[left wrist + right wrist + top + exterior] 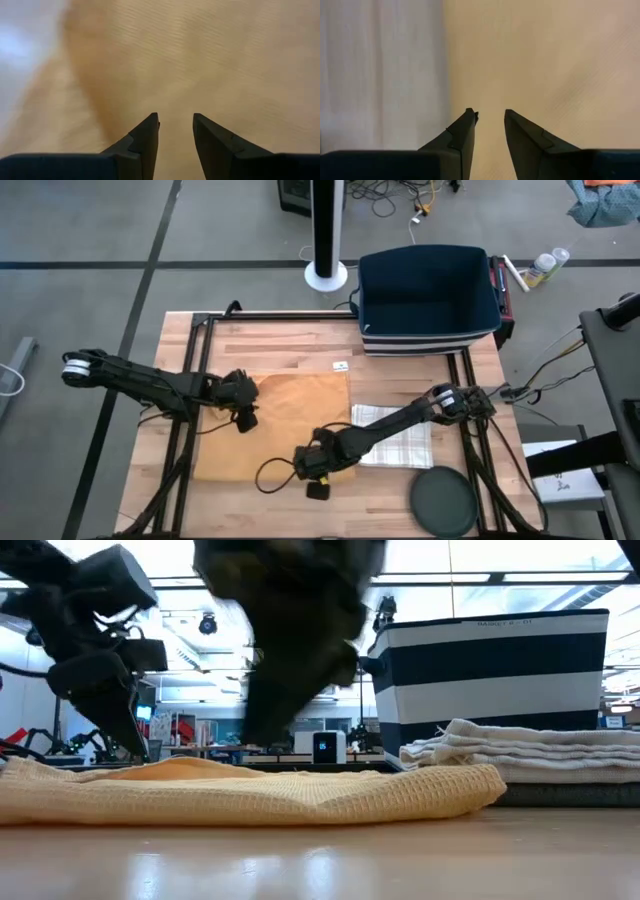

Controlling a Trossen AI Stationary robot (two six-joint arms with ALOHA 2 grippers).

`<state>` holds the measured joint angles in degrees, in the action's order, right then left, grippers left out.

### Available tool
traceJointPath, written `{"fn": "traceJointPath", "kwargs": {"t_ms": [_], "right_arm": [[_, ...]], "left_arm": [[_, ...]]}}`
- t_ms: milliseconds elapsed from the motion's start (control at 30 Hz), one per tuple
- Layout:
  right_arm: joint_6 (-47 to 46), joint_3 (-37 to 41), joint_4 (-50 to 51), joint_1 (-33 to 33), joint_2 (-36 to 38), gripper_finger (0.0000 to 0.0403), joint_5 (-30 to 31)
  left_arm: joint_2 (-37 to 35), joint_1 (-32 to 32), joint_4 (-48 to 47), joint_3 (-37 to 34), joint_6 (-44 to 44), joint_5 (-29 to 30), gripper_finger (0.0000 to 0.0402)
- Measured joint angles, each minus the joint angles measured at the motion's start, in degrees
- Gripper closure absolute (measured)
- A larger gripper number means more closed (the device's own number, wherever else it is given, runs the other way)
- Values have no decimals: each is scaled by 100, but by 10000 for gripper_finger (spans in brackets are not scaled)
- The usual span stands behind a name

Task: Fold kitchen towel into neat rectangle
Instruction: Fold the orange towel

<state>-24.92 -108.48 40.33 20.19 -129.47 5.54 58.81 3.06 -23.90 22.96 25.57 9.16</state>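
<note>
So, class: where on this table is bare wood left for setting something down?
Bare wood lies along the back edge left of the striped bin, and in the near corner left of the yellow towel. The middle is crowded: left gripper, right gripper, folded towels.

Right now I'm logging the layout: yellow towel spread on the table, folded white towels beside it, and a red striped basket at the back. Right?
Not quite. The basket is navy with white stripes, not red; the high view shows it. The yellow towel and the folded white towels are as you say.
</note>
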Motion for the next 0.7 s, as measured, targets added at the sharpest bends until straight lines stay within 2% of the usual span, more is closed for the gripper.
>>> {"fn": "traceJointPath", "kwargs": {"t_ms": [100, 233, 367, 500, 600, 700], "right_arm": [[159, 23, -513, -11, -131, 309, 216], [152, 99, -595, 81, -400, 314, -166], [-305, 296, -484, 200, -435, 312, -476], [-647, 411, -259, 355, -409, 306, -432], [-814, 423, -5, 470, -398, 302, -461], [-914, 425, 79, 532, -400, 300, -496]], "left_arm": [[300, -50, 574, -187, -1, -107, 287], [733, -450, 628, -126, -170, 12, 287], [1055, -1067, 177, 138, -394, -129, 287], [1232, -1700, -706, 492, -789, -272, 287], [1190, -2000, -1181, 695, -1032, -225, 287], [1001, -2145, -1120, 834, -1095, -208, 287]]}}
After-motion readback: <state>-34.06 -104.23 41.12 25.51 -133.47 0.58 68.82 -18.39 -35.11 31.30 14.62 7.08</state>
